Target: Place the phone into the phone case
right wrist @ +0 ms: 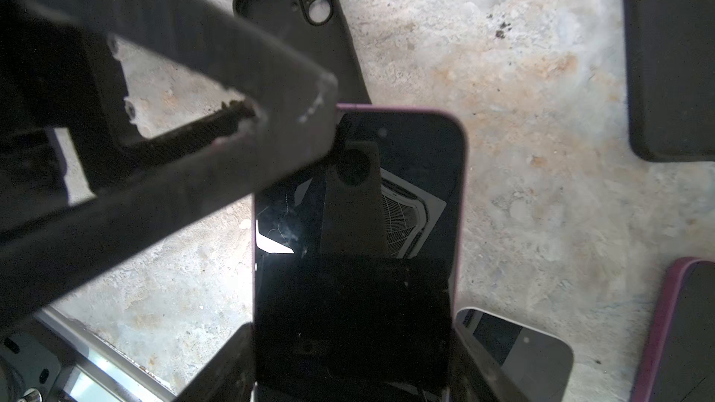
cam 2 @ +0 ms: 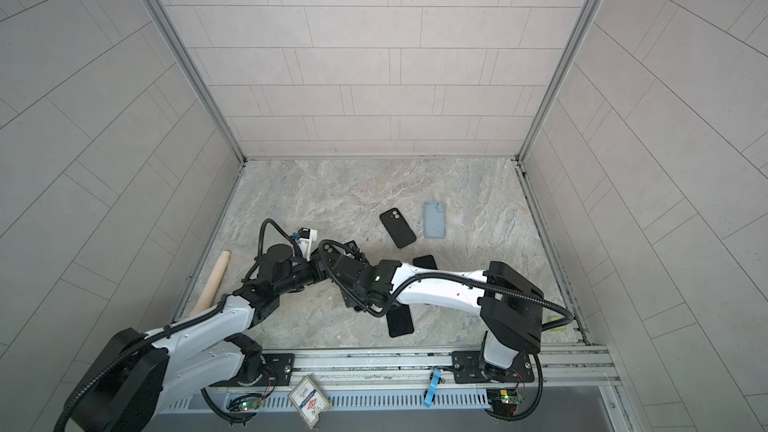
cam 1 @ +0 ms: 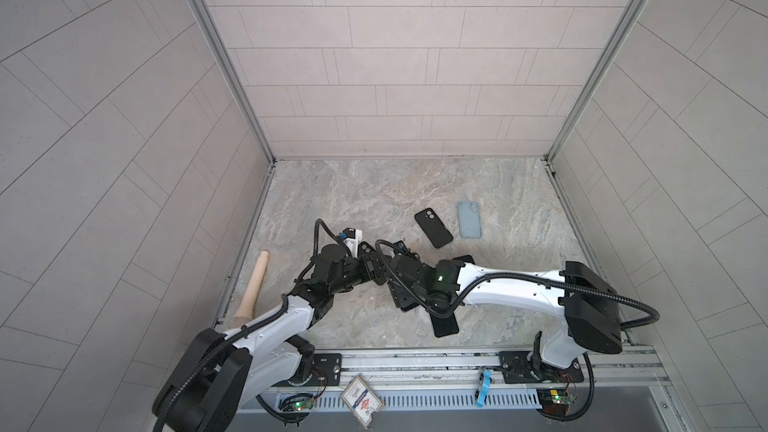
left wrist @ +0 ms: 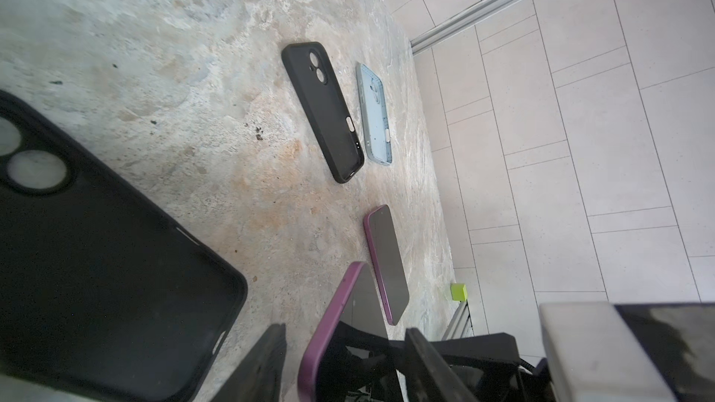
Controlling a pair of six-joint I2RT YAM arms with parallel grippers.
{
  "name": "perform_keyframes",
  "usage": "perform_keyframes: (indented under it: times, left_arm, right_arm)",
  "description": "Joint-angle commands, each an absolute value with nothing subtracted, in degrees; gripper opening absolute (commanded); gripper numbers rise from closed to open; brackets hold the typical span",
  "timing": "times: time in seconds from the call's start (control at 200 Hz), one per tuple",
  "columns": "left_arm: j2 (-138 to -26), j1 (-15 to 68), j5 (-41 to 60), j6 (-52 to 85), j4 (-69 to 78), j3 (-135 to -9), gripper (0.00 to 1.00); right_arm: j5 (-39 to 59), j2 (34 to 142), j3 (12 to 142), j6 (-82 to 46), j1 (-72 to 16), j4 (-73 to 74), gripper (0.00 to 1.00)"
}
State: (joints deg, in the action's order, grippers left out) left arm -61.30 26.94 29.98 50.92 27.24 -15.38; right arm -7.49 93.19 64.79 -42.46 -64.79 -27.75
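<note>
table edges: marble table (cam 1: 374, 193) boxed in by tiled walls on the left, far and right; a metal rail (cam 1: 415, 361) runs along the near edge and carries both arm bases.
open room: the far left of the marble lies open; the clutter sits from centre to right.
right gripper (right wrist: 348, 373): reaches across to centre-left, clenched on the phone (right wrist: 360, 226) by its long sides.
phone: screen up, purple rim showing, its far end overlapping the phone case (left wrist: 96, 264); I cannot tell whether the two touch.
left gripper (left wrist: 342, 367): at the phone's far end, jaws part-way apart astride it. One finger (right wrist: 271, 129) lies against the phone's corner (pinching or only touching, I cannot tell).
phone case: black, open side up, flat on the marble at centre-left under both wrists; its camera cut-out (cam 1: 366, 248) shows in both top views.
around: a second black case (cam 1: 433, 228) and a pale blue case (cam 1: 469, 219) lie side by side, apart, to the far right of the grippers. A spare purple phone (left wrist: 387, 264) lies just right of them, partly under the right arm. A dark phone (cam 1: 445, 326) lies by the near edge.
in the way: the two wrists and their cable loops crowd the spot over the phone case.
off to the sides: a wooden roller (cam 1: 253, 284) lies just inside the left edge; a green block (left wrist: 459, 291) sits at the near-right corner.
</note>
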Motion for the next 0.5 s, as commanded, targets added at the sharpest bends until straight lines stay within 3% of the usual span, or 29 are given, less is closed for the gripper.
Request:
perform_keyframes:
  times: [0.0, 0.395, 0.495]
  left_arm:
    - [-61.38, 27.25, 31.42, 51.33, 30.32, -15.36, 0.53]
    - [-63.47, 27.82, 33.33, 51.81, 32.96, -15.61, 0.47]
    - [-64.32, 27.95, 33.65, 51.94, 33.55, -15.85, 0.41]
  right_arm:
    - [-8.34, 89.89, 66.18, -40.96, -64.36, -28.44, 0.53]
    - [-7.12, 89.62, 66.54, -40.39, -63.71, -26.81, 0.52]
    - [-7.53, 89.56, 66.54, -40.69, -63.72, -26.88, 0.52]
